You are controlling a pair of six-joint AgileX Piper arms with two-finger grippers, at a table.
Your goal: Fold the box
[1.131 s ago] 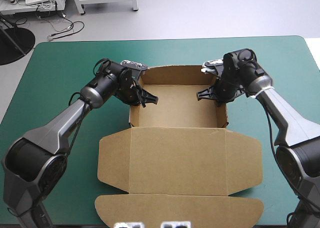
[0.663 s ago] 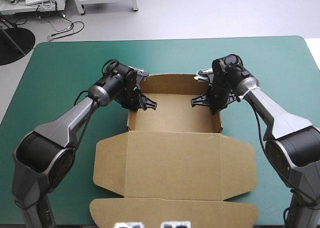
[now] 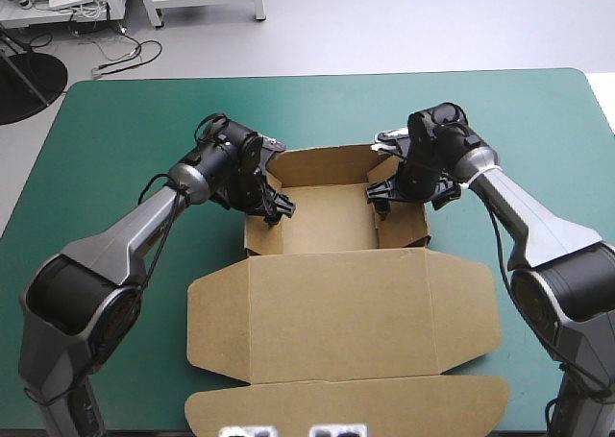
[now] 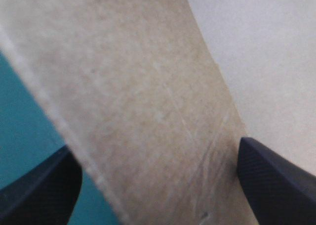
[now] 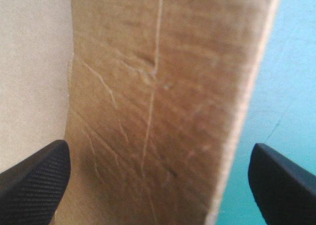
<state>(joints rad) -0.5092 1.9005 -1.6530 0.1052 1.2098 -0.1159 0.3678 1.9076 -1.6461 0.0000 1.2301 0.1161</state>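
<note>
Risk: the side walls of the box [image 3: 336, 303] look only partly tucked. Press one unevenly and, in my judgement, it buckles or springs back out. Your left pincer [image 3: 280, 206] has its fingers [image 4: 39, 190] wide apart, one wall standing between them, ungripped. Your right pincer [image 3: 378, 193] is likewise apart, straddling the opposite wall. The tray sits on the worktop [image 3: 115, 130] between both pincers.

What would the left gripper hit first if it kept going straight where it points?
Probably the box: its raised side wall stands right between the left gripper's open fingers, though depth is unclear.
</note>
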